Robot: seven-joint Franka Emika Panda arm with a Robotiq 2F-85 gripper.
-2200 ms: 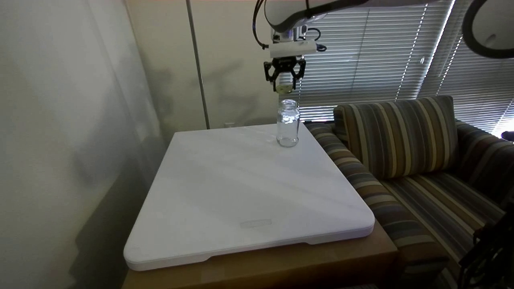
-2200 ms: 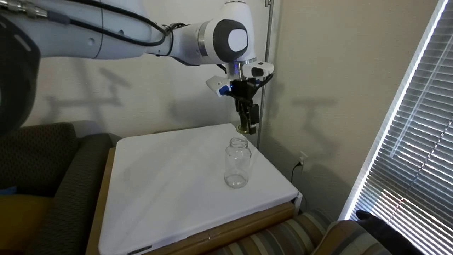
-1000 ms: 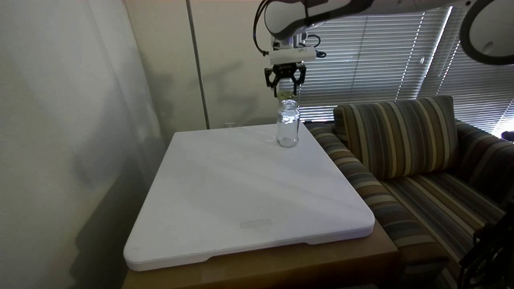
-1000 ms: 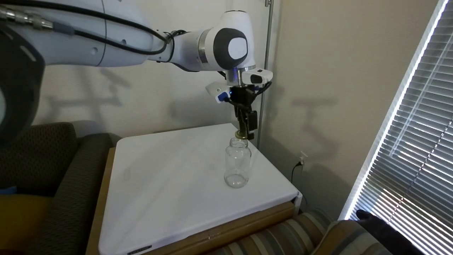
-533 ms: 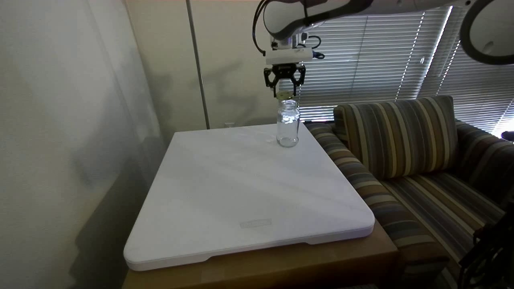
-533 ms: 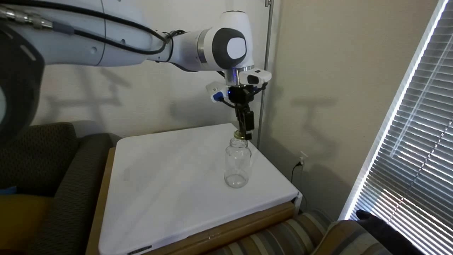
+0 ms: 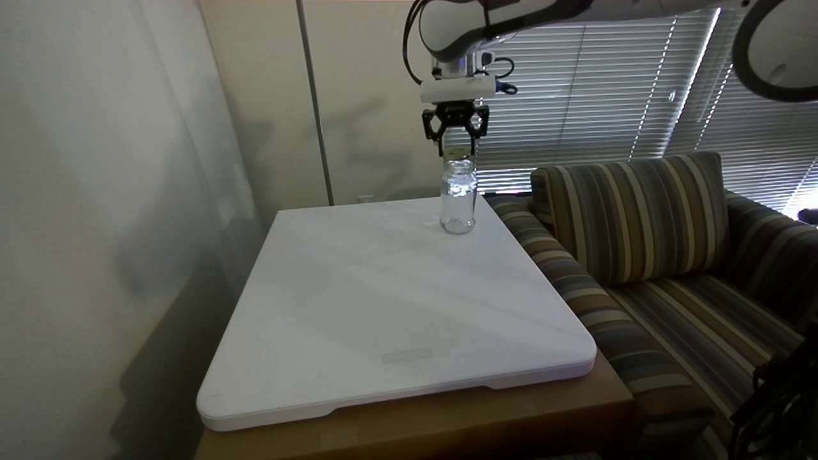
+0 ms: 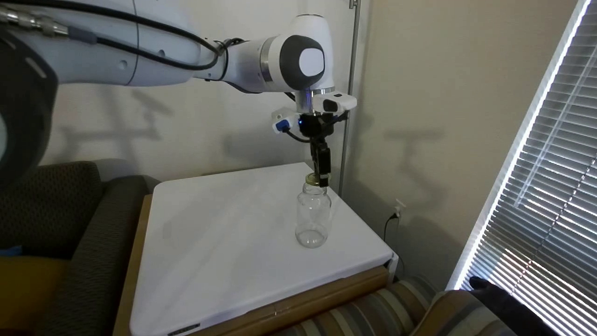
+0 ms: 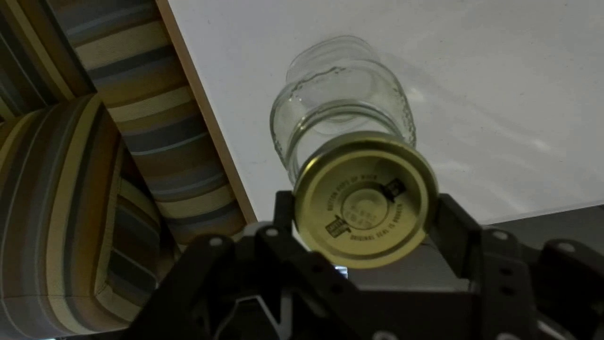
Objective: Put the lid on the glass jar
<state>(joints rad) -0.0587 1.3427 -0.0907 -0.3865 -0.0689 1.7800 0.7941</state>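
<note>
Brass-coloured metal hangs right over clear glass: in an exterior view, the thin round gold lid (image 7: 456, 154), level as far as I can judge, is at the mouth of the upright colourless glass jar (image 7: 458, 201), which stands near a back corner of the flat white table top (image 7: 383, 287). The black two-fingered gripper (image 7: 457, 153) points straight down and straddles the lid.

In an exterior view, the lid (image 8: 312, 179) lines up over the jar (image 8: 313, 214), a dark finger (image 8: 324, 172) crossing in front of it. So the jar lies below the fingers, its long axis upright like theirs. I can't make out whether metal and rim touch.

In the wrist view, the fingers (image 9: 284, 210) are closed in on the lid, one against each side, its printed face showing. The jar's mouth peeks out past the lid's edge, mainly toward the top of the picture; the slant of the view may explain some of that. I take the step in hand to be seating the lid. The next move probably wants slight centring, then straight down; off centre, the lid could catch and tip the jar.
</note>
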